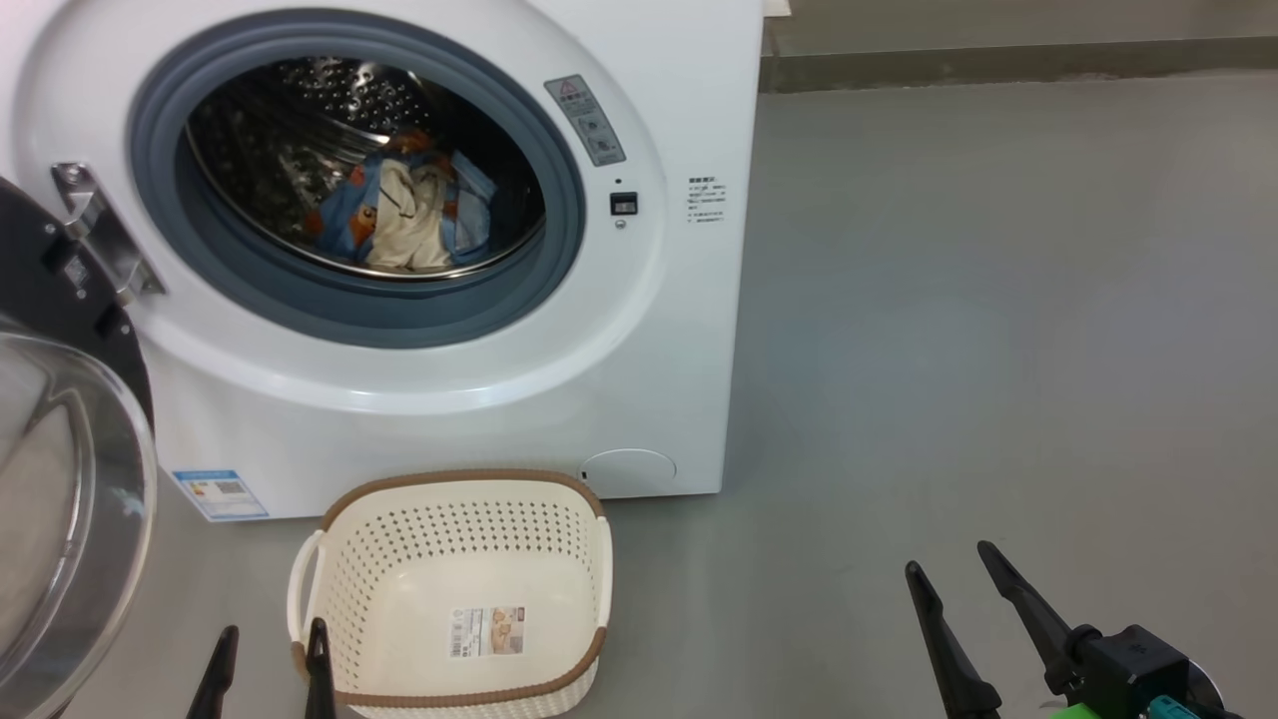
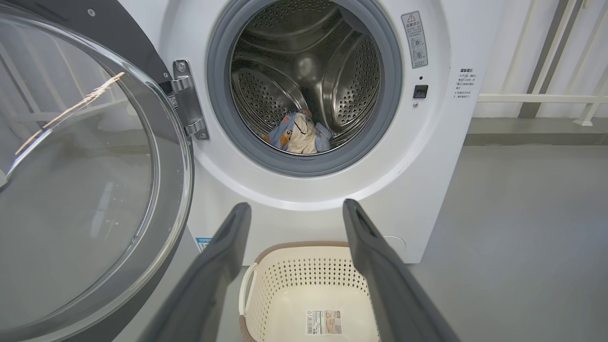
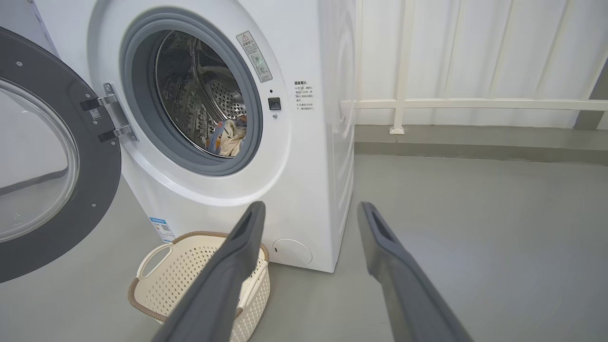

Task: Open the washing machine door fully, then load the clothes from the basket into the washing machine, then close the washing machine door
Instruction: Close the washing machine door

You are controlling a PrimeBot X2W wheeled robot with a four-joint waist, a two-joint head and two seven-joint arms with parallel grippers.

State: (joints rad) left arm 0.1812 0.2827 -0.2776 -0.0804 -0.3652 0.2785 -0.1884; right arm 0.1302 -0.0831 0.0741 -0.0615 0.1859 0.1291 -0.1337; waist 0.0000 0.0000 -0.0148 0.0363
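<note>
At the left edge of the head view, the washing machine door (image 1: 60, 479) stands swung open, its glass bowl cut off by the frame. At lower left the left gripper (image 1: 275, 627), cropped to its fingertips, is spread wide and empty, just beside the basket (image 1: 459, 477); contact cannot be told. The clothes (image 1: 404, 215) lie inside the washing machine (image 1: 649, 379) drum at upper centre, well apart from both grippers. At lower right the right gripper (image 1: 947, 556) hangs wide open, empty, over bare floor.

Bright, even light; reflections on the washing machine door (image 2: 71, 180)
</note>
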